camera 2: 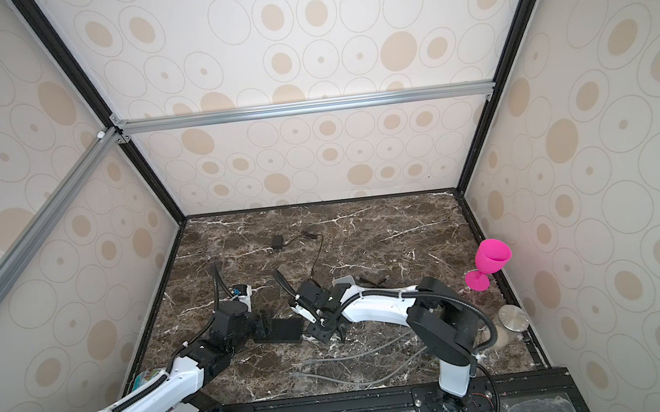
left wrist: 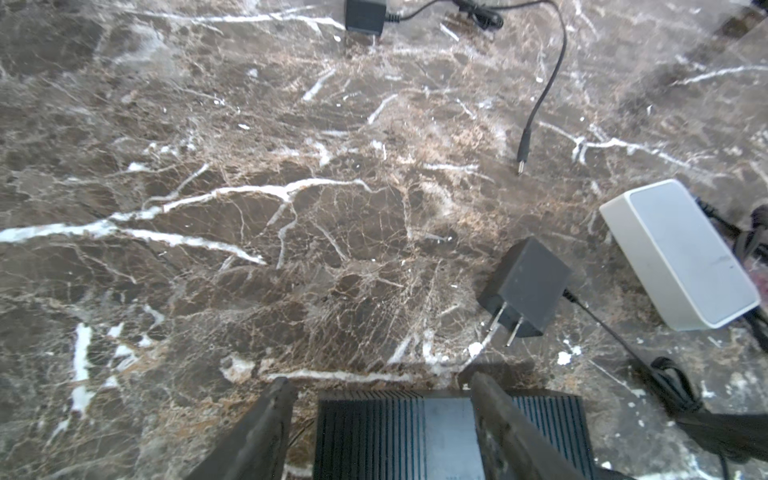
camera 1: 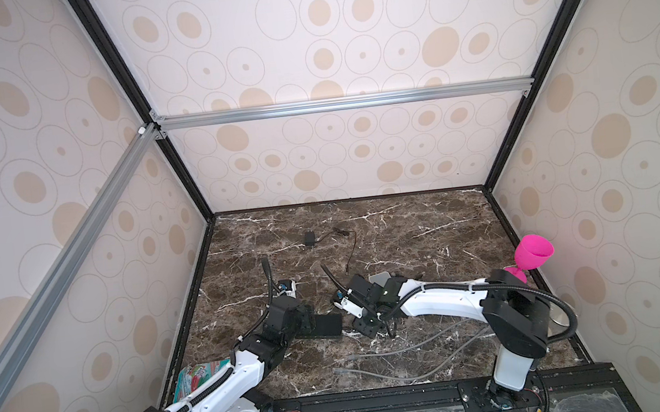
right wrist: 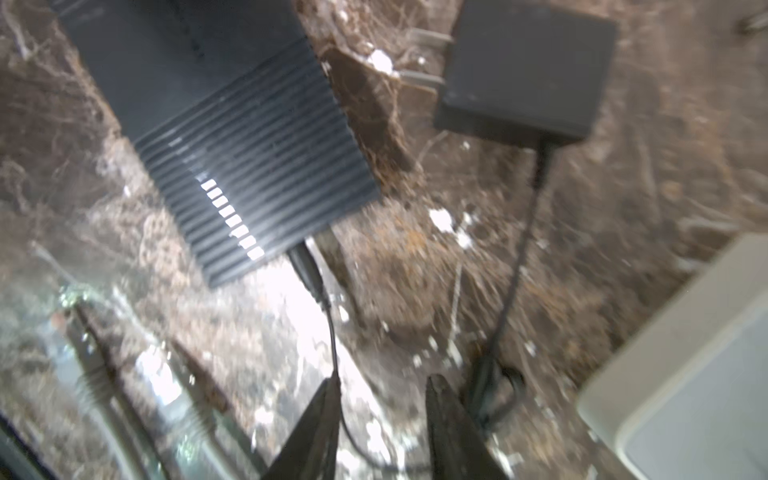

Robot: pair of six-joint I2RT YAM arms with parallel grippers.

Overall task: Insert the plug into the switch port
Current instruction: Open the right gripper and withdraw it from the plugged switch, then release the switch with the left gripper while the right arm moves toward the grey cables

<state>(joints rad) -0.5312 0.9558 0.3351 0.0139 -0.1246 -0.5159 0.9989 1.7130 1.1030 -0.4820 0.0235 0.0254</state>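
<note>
Left gripper (left wrist: 380, 378) spread open, one finger beside the black ribbed switch (left wrist: 374, 436), the other over its top. The barrel plug (right wrist: 306, 270) sits end-on at the switch's side edge, tip out of sight. Right gripper (right wrist: 384, 380) released, jaws apart, the plug's thin cord (right wrist: 334, 332) running past one finger

Left arm (camera 1: 229, 376) and right arm (camera 1: 438, 302) were stretched low toward the middle; left gripper (left wrist: 382, 380) and right gripper (right wrist: 384, 380) had jaws parted.

One switch (left wrist: 374, 432), two adapters (left wrist: 364, 16) (left wrist: 525, 286), two plugs (left wrist: 523, 156) (right wrist: 307, 270), one white box (left wrist: 677, 257), one goblet (camera 1: 533, 254), one jar (camera 2: 511, 317), one packet (camera 1: 196, 378).
</note>
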